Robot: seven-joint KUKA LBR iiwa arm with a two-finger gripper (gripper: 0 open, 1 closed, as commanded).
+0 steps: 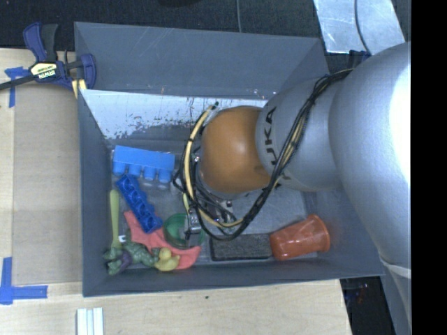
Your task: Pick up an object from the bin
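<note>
On my feed, at the left of the grey metal bin (195, 54), I see a light blue plastic block (143, 163). A dark blue studded brick (138, 202) sits just below it, with a slim yellow-green stick (114, 218) alongside. At the right, an orange-red translucent cup (300, 237) lies on its side, just beside a flat black rectangular pad (241, 248).

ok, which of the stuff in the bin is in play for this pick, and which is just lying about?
In play: gripper, down in the bin; green ball right beside it, probably the target.
Lying about: light blue block, dark blue tray, pink piece, yellow stick, green figure, red cup, dark pad.
</note>
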